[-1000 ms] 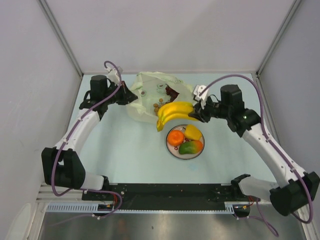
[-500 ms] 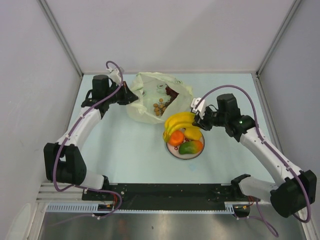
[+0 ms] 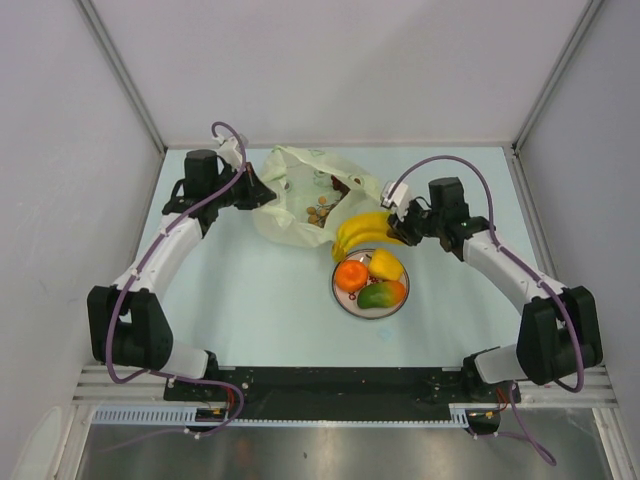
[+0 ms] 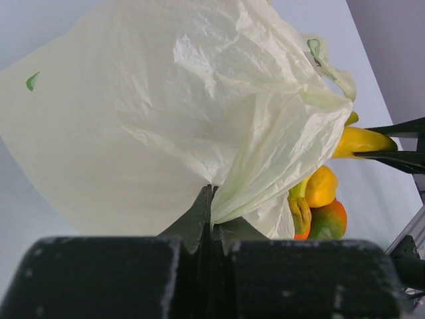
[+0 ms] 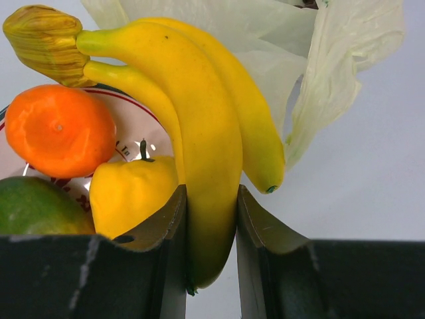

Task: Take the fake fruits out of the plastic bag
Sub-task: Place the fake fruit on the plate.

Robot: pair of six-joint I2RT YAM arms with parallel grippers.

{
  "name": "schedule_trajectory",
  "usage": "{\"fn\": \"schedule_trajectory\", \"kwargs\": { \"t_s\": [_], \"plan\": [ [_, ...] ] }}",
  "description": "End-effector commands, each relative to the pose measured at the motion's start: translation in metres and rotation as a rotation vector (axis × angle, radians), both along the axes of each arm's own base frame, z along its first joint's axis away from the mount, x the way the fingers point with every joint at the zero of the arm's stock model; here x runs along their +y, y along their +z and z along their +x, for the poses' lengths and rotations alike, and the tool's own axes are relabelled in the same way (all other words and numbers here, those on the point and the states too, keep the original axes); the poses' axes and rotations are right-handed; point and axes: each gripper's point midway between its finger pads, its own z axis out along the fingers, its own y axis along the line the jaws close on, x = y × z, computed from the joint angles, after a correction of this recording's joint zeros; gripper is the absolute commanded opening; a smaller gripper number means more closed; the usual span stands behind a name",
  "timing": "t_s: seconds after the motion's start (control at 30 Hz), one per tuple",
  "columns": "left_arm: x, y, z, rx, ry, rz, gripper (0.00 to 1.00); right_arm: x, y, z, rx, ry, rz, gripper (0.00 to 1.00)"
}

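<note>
The pale yellow plastic bag (image 3: pixel 290 205) lies at the back of the table with its mouth open. A brown cluster (image 3: pixel 318 213) and dark purple grapes (image 3: pixel 341 183) lie inside it. My left gripper (image 3: pixel 258 190) is shut on a fold of the bag (image 4: pixel 166 113), pinched at the jaws (image 4: pixel 214 199). My right gripper (image 3: pixel 398 232) is shut on the yellow banana bunch (image 3: pixel 362 230), which hangs over the far rim of the white plate (image 3: pixel 352 306). In the right wrist view the gripper (image 5: pixel 211 206) clamps one banana (image 5: pixel 199 133). The orange (image 3: pixel 351 275), yellow fruit (image 3: pixel 385 265) and green-red mango (image 3: pixel 380 295) lie on the plate.
Grey walls close in the table on the left, back and right. The plate sits just in front of the bag's mouth. The arm bases and a black rail run along the near edge.
My right gripper carried the banana bunch from the bag's mouth rightward over the plate, then back slightly to its far rim. The left gripper kept its hold on the bag.
</note>
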Motion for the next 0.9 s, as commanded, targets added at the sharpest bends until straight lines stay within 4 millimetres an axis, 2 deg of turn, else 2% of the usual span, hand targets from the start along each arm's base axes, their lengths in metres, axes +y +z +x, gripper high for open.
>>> {"fn": "schedule_trajectory", "kwargs": {
  "t_s": [0.0,0.17,0.27,0.4,0.87],
  "plan": [
    [0.002,0.025,0.002,-0.082,-0.004,0.009,0.0,0.008,0.005,0.019,-0.045,-0.017,0.06,0.0],
    [0.003,0.027,0.002,-0.081,-0.003,0.011,0.0,0.003,-0.013,0.023,-0.046,-0.037,0.051,0.0],
    [0.003,0.025,0.0,-0.075,-0.004,0.017,0.0,0.002,-0.015,0.024,-0.066,-0.039,0.057,0.0],
    [0.005,0.02,-0.002,-0.069,-0.004,0.031,0.0,-0.001,-0.026,0.014,-0.059,-0.034,0.052,0.0],
    [0.006,0.015,0.0,-0.074,-0.014,0.077,0.0,-0.002,-0.03,0.005,-0.087,-0.051,0.098,0.0]
  ]
}}
